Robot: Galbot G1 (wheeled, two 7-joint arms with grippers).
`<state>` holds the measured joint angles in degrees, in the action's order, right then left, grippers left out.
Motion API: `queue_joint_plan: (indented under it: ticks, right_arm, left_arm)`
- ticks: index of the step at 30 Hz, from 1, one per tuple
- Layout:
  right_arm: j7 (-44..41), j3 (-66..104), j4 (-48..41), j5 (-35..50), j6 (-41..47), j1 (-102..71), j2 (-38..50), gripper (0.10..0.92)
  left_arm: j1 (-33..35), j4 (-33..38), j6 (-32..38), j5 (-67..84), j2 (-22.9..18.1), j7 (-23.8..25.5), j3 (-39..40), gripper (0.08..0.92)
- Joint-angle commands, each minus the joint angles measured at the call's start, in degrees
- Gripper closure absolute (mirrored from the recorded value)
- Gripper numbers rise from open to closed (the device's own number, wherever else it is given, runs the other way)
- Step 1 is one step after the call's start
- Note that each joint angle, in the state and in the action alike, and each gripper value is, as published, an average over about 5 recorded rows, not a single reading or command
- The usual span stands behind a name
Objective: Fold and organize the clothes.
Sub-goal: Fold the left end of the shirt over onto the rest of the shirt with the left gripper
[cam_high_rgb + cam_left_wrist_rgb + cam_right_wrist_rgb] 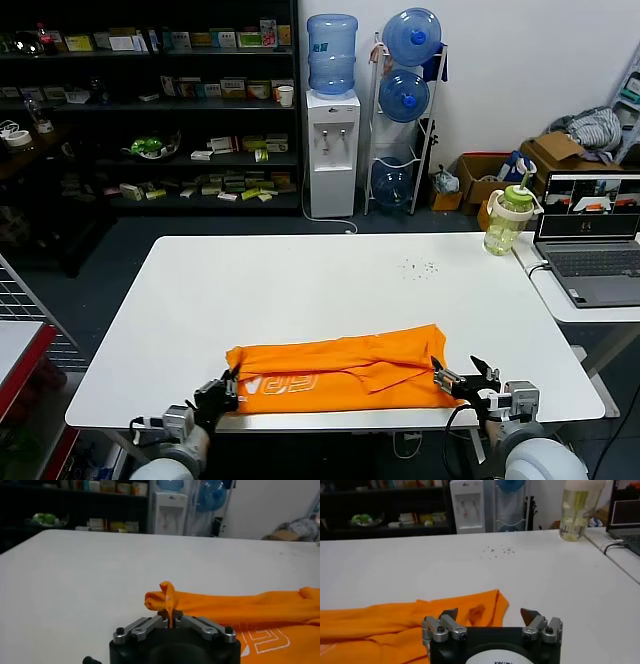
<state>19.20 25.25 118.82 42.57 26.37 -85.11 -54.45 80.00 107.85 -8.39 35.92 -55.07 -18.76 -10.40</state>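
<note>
The orange T-shirt lies folded into a long band near the front edge of the white table, pale lettering facing up at its left end. My left gripper is at the shirt's left end, shut on a pinched fold of orange fabric that stands up between its jaws. My right gripper is at the shirt's right end, open and empty, its fingertips wide apart just short of the shirt's corner.
A green-lidded drink bottle stands at the table's far right corner. An open laptop sits on a side table to the right. Small dark crumbs dot the tabletop. Shelves and water jugs stand beyond.
</note>
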Motion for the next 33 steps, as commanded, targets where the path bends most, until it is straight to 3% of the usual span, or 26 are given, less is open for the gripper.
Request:
queue_joint_plan:
  ticks: [1,8,14,20,24,28,33]
  right_arm:
    - [0.2,-0.8,-0.7,-0.1,-0.4,1.8,-0.3,0.203]
    - [0.2,-2.2,-1.7,-0.4,-0.8,3.4,-1.1,0.203]
    - [0.4,-2.5,-1.8,-1.0,-0.8,3.4,-1.6,0.203]
    - [0.9,-1.8,-1.7,-1.6,-0.6,2.5,-2.1,0.203]
    - [1.4,-1.1,-1.6,-2.6,-0.4,1.3,-3.3,0.203]
    - [1.7,0.4,-0.9,-3.4,-0.1,-1.2,-4.6,0.203]
    - [1.9,2.2,0.0,-4.2,0.0,-3.9,-6.0,0.203]
  left_arm:
    - [2.0,-3.1,0.8,7.9,18.7,1.5,-15.9,0.877]
    - [1.0,-15.3,3.4,6.2,27.8,3.1,-20.0,0.877]
    - [1.4,-14.3,4.2,1.0,27.3,3.0,-19.6,0.877]
    - [6.0,4.1,-0.1,10.9,21.7,2.2,-15.9,0.877]
    - [3.3,13.7,-6.7,19.1,14.4,0.2,-7.6,0.877]
    - [-3.9,13.0,-9.0,18.2,5.6,-1.3,1.6,0.877]
    - [-9.9,6.8,-9.0,15.5,-0.5,-0.5,6.0,0.877]
